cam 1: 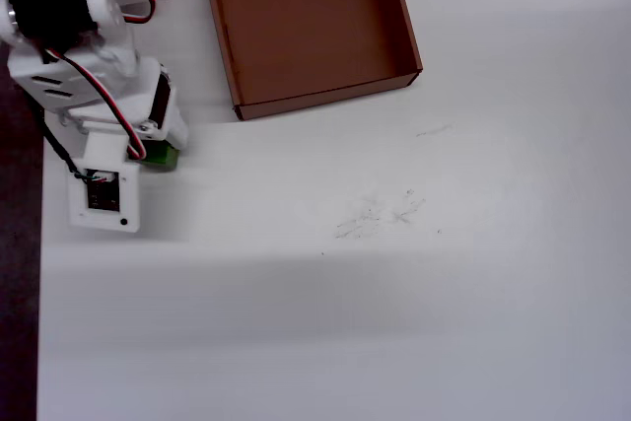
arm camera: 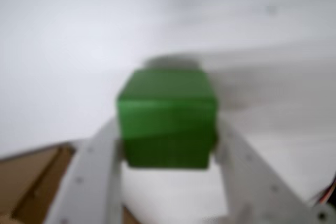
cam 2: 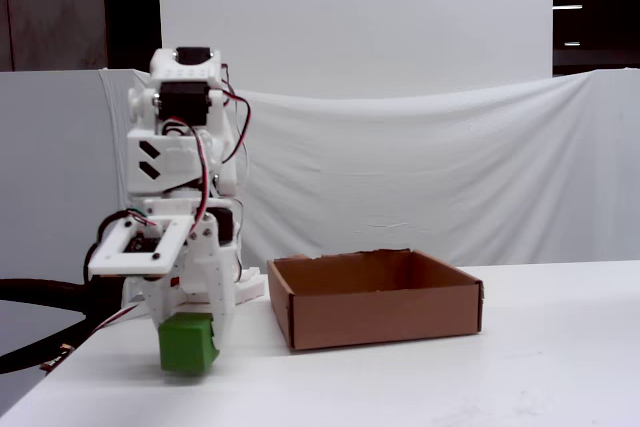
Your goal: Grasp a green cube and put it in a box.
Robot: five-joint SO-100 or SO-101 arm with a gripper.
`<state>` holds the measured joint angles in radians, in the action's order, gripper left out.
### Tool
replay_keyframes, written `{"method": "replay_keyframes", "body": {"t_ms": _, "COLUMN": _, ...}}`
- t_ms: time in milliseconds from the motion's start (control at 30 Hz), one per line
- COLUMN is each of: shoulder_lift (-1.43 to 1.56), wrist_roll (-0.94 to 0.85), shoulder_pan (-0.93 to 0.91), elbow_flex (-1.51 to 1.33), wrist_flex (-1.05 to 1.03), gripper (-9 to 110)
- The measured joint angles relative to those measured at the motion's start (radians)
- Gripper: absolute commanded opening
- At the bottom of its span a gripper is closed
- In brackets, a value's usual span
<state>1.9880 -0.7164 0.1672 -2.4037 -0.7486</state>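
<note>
Fixed view, left side: we see the white two-finger gripper (cam 2: pixel 190 347) pointing down, its fingers closed against the sides of the small bright green solid cube (cam 2: pixel 188 343). The cube sits at the gripper's tip, low over the white table (cam 2: pixel 450 387); we cannot tell whether its underside touches the surface.

Wrist view: blurred, but we make out the green cube (arm camera: pixel 167 118) wedged between the two pale fingers (arm camera: pixel 89 177), which press on its left and right faces. A brown corner of the shallow square cardboard box (arm camera: pixel 29 182) shows at lower left.

Overhead view: only a green sliver of the cube (cam 1: pixel 160 156) shows under the gripper (cam 1: pixel 158 153), at the table's left edge.

Moving right: the box (cam 2: pixel 375 322) stands on the table, well apart from the cube, nothing in it. In the overhead view the box (cam 1: pixel 404 32) lies up and right of the gripper.
</note>
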Motion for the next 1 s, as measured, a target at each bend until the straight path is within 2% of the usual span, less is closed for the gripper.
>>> {"method": "replay_keyframes", "body": {"t_ms": 233, "shoulder_lift": 0.002, "wrist_roll": 0.0, "shoulder_pan": 0.015, "elbow_flex": 0.1, "wrist_flex": -0.135, "gripper": 14}}
{"method": "replay_keyframes", "body": {"t_ms": 500, "shoulder_lift": 0.109, "wrist_roll": 0.012, "shoulder_pan": 0.132, "elbow_flex": 0.193, "wrist_flex": -0.336, "gripper": 15}}
{"method": "replay_keyframes", "body": {"t_ms": 767, "shoulder_lift": 0.235, "wrist_roll": 0.02, "shoulder_pan": 0.328, "elbow_flex": 0.249, "wrist_flex": -0.443, "gripper": 15}}
{"method": "replay_keyframes", "body": {"t_ms": 1000, "shoulder_lift": 0.301, "wrist_roll": 0.098, "shoulder_pan": 0.568, "elbow_flex": 0.249, "wrist_flex": -0.472, "gripper": 16}}
